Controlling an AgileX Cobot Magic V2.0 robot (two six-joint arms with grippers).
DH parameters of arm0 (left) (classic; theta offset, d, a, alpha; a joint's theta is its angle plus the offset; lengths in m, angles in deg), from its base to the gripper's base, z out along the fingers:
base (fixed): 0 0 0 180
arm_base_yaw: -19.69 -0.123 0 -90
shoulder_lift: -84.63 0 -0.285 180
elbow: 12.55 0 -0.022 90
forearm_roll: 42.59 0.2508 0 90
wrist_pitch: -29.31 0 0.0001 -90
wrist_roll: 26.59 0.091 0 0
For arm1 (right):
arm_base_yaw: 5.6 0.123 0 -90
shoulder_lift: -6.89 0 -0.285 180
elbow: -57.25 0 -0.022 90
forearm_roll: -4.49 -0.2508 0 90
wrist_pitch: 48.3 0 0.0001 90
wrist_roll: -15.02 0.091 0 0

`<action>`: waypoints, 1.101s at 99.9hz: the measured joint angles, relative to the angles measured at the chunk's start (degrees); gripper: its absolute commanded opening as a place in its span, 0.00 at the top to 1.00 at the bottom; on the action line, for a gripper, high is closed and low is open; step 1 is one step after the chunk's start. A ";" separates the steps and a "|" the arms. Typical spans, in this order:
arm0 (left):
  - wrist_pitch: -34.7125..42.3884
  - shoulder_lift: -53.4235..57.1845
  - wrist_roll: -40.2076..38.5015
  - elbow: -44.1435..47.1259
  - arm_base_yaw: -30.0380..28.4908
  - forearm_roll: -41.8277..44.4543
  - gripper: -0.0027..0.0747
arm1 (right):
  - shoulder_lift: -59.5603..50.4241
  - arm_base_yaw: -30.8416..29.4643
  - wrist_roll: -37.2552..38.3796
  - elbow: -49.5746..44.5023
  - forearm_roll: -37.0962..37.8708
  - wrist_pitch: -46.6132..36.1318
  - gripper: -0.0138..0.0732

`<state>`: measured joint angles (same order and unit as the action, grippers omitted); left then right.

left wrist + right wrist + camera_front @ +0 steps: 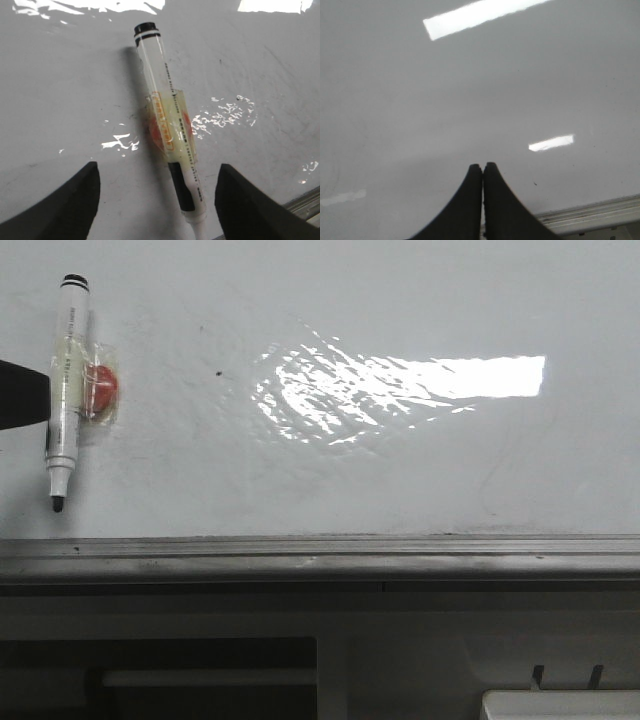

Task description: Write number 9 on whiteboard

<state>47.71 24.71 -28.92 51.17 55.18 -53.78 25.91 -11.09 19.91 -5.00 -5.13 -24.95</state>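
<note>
A white-barrelled marker pen with a black end band and a bare dark tip (67, 390) lies flat at the far left of the large glossy white whiteboard (400, 470), its tip toward the grey metal rail (320, 555) that runs along the board's lower edge. A piece of clear tape with a round red-orange patch (100, 390) is wrapped about the middle of the barrel, the patch on the side away from the arm. In the front view a black finger of the left gripper (22, 393) comes in from the left edge and reaches the marker's side at mid-barrel. The left wrist view shows the left gripper (157, 200) spread wide, one dark finger on each side of the pen's lower half and neither pressed against it, so the pen lies ungrasped. In the right wrist view the right gripper (483, 172) has its two black fingers closed flat against each other with nothing between them, poised over bare board near the rail. A bright band of glare (420, 380) falls across the middle of the board, with rippled reflections beside it and a small dark speck (218, 371) to its left. No clear stroke of the number 9 can be made out on the white surface; only faint smudges show toward the right.
</note>
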 measured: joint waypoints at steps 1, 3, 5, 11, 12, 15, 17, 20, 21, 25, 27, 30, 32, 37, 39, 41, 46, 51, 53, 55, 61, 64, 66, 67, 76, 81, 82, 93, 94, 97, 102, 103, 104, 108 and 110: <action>0.17 -0.24 -0.01 0.00 0.00 0.00 0.38 | 0.00 0.00 0.00 0.00 0.00 0.00 0.92; 0.15 -0.60 -0.30 -0.15 0.10 0.00 0.38 | 0.00 0.00 0.00 0.00 0.00 0.00 0.92; 0.15 -0.94 -0.55 -0.42 0.22 0.00 0.38 | 0.00 0.00 0.00 0.00 0.00 0.00 0.92; 0.24 -1.63 -1.00 -0.91 0.58 0.00 0.38 | 0.00 0.00 0.00 0.00 0.00 0.00 0.92; 0.24 -1.84 -0.98 -0.92 0.78 0.00 0.38 | 0.00 0.00 0.00 0.00 0.00 0.00 0.92; 0.24 -2.05 -1.12 -1.18 1.27 0.11 0.38 | 0.00 0.00 0.00 0.00 0.00 0.00 0.92; 0.24 -2.29 -1.23 -1.30 1.72 0.12 0.38 | 0.00 0.00 0.00 0.00 0.00 0.00 0.92; 0.24 -2.54 -1.23 -1.56 2.34 0.51 0.39 | 0.00 0.00 0.00 0.00 0.00 0.00 0.92; 0.24 -2.54 -1.23 -1.55 2.70 0.48 0.39 | 0.00 0.00 0.00 0.00 0.00 0.00 0.92; 0.47 -2.98 -1.23 -1.71 3.57 0.94 0.40 | 0.00 0.00 0.00 0.00 0.00 0.00 0.92; 0.47 -3.37 -1.25 -1.69 4.05 1.02 0.41 | 0.00 0.00 0.00 0.00 0.00 0.00 0.92; 0.47 -3.82 -1.35 -1.69 4.60 1.02 0.42 | 0.00 0.00 0.00 0.00 0.00 0.00 0.92; 0.47 -4.25 -1.35 -1.69 4.99 1.14 0.43 | 0.00 0.00 0.00 0.00 0.00 0.00 0.92; 0.25 -5.34 -1.35 -1.74 5.62 1.14 0.44 | 0.00 0.00 0.00 0.00 0.00 0.00 0.92; 0.25 -5.82 -1.35 -1.74 5.72 1.14 0.45 | 0.00 0.00 0.00 0.00 0.00 0.00 0.92; 0.25 -6.29 -1.35 -1.74 5.85 1.14 0.45 | 0.00 0.00 0.00 0.00 0.00 0.00 0.92; 0.47 -7.34 -1.35 -1.74 6.00 0.95 0.46 | 0.00 0.00 0.00 0.00 0.00 0.00 0.92; 1.20 -8.30 -1.35 -1.74 6.00 0.21 0.47 | 0.00 0.00 0.00 0.00 0.00 0.14 0.92; 1.70 -8.71 -1.35 -1.74 6.00 -0.19 0.47 | 0.00 0.00 0.00 0.00 0.00 0.25 0.92; 2.23 -9.11 -1.35 -1.74 6.00 -0.46 0.48 | 0.00 0.00 0.00 0.00 0.00 0.25 0.92; 3.76 -10.22 -1.35 -1.83 6.00 -0.70 0.50 | 0.00 0.00 0.00 0.00 0.00 0.36 0.92; 4.75 -10.73 -1.35 -1.87 6.00 -0.75 0.53 | 0.00 0.00 0.00 0.00 0.00 0.47 0.92; 5.14 -11.09 -1.35 -1.96 6.00 -0.84 0.54 | 0.00 0.00 0.00 0.00 0.00 0.47 0.92; 5.54 -11.22 -1.35 -1.96 6.00 -0.98 0.55 | 0.00 0.00 0.00 0.00 0.00 0.47 0.92; 7.21 -12.40 -1.35 -1.96 6.00 -1.98 0.68 | 0.00 0.17 0.00 0.00 0.00 0.55 0.92; 7.72 -12.83 -1.35 -2.10 6.00 -3.10 0.77 | 0.00 0.93 0.00 0.00 0.00 0.55 0.92; 7.72 -12.98 -1.35 -2.09 6.00 -3.25 0.79 | 0.00 1.09 0.00 0.00 0.00 0.55 0.92; 7.99 -13.19 -1.35 -2.09 6.00 -5.05 0.97 | 0.15 4.82 0.14 0.00 -0.48 1.23 0.92; 7.99 -13.19 -1.35 -2.09 6.00 -5.05 0.99 | 0.13 5.13 0.14 0.00 -0.62 1.41 0.92; 7.99 -13.19 -1.35 -2.09 6.09 -5.05 0.99 | 0.46 6.70 0.14 0.00 -1.26 1.76 0.92; 7.99 -13.19 -1.35 -2.09 6.09 -5.05 0.99 | 1.33 9.17 0.14 0.00 -2.79 2.35 0.92; 7.99 -13.19 -1.35 -2.09 6.09 -5.05 0.99 | 1.50 9.54 0.14 0.00 -2.96 2.32 0.92; 7.99 -13.19 -1.35 -2.09 6.09 -5.05 0.99 | 1.88 10.36 0.14 0.00 -3.13 2.37 0.92; 7.99 -13.19 -1.35 -2.09 6.09 -5.05 0.99 | 3.20 12.45 0.14 0.00 -3.94 2.62 0.92; 7.99 -13.19 -1.35 -2.09 6.09 -5.05 0.99 | 3.68 13.73 -0.02 0.00 -4.24 2.61 0.92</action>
<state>55.70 11.52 -30.27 49.08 61.27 -58.84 29.59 2.64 19.89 -5.00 -9.37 -22.34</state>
